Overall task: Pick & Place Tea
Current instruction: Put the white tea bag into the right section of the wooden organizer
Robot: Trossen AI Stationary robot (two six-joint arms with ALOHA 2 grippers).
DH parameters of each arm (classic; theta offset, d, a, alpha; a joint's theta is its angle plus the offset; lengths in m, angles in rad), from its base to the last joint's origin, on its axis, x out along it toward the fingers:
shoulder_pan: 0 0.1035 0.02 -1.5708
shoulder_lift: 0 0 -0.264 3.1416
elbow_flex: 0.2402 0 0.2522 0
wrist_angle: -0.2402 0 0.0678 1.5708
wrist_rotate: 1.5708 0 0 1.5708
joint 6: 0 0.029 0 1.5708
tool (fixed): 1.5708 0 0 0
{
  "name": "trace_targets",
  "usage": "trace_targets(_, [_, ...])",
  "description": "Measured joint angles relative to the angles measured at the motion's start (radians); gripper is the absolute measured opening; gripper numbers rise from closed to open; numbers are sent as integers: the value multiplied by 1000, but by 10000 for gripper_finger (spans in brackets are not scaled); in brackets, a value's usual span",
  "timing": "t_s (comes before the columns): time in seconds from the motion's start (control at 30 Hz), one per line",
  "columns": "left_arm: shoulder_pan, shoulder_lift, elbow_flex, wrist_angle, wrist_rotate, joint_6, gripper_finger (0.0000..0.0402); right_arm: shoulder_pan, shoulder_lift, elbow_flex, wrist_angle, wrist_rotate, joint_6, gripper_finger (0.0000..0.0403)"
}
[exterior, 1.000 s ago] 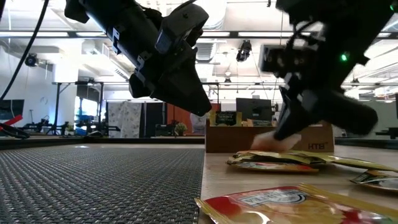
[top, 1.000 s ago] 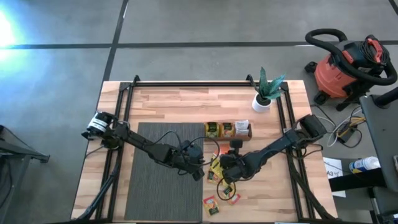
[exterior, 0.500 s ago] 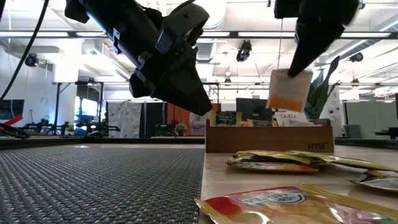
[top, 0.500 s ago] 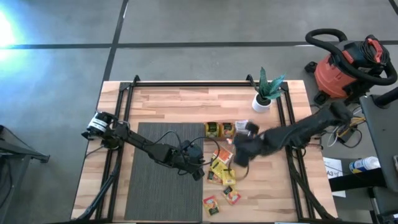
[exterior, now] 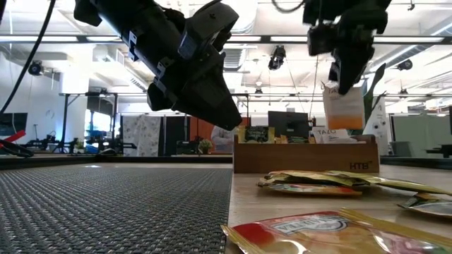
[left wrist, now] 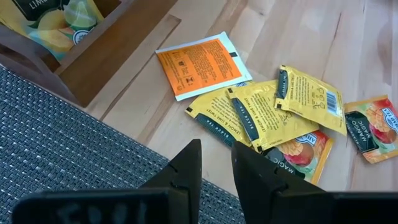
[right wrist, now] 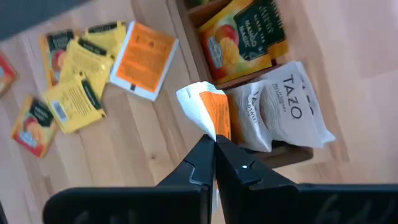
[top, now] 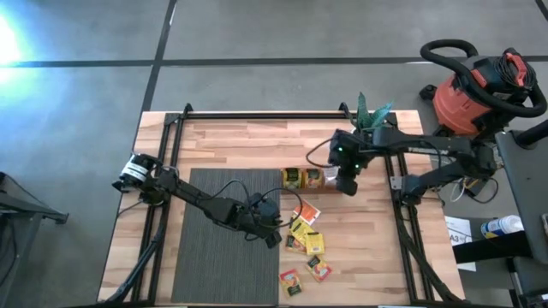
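Note:
My right gripper (top: 348,184) (exterior: 347,85) is up in the air over the right end of the brown wooden tray (top: 313,189) (exterior: 304,159), shut on a white and orange tea sachet (exterior: 342,109). The tray holds yellow sachets (right wrist: 245,34) and white ones (right wrist: 286,115) standing on edge. Several loose sachets (top: 301,233) (left wrist: 273,112) lie flat on the wood nearer than the tray, among them an orange and white one (left wrist: 202,62). My left gripper (top: 272,231) (left wrist: 216,152) hovers over the mat's right edge, fingers a little apart, touching nothing. My right gripper pinches the white and orange sachet by its upper edge (right wrist: 210,124) between its two fingers, coming from above and pointing down. The sachet hangs below the fingers, lifted clear, with its lower edge (exterior: 344,125) just above the tray's rim.
A dark ribbed mat (top: 227,239) covers the table's left middle. A white pot with a green plant (top: 361,141) stands at the far right. Black frame rails (top: 171,171) run along both sides. A red shop vacuum (top: 471,94) stands on the floor off the table.
My right gripper, shut on the white and orange sachet, rose from the loose pile and travelled toward the far edge until it stood over the tray's right end. The sachet came off the table and now hangs clear. The left arm kept still.

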Motion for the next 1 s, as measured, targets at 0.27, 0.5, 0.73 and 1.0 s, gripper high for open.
trace_targets(0.27, [0, 0, 0, 0, 0, -8, 84, -38, 135, -1, 0, -72, -135, 9])
trace_targets(0.5, [0, 0, 0, -1, 0, -19, 84, -37, 189, -2, 0, -94, -158, 8])
trace_targets(0.73, [0, 0, 0, -4, 0, -19, 84, -37, 123, 6, -2, -74, -158, 8])
trace_targets(1.0, [0, 0, 0, -8, 0, -19, 84, -36, -91, 51, 4, 251, 30, 8])
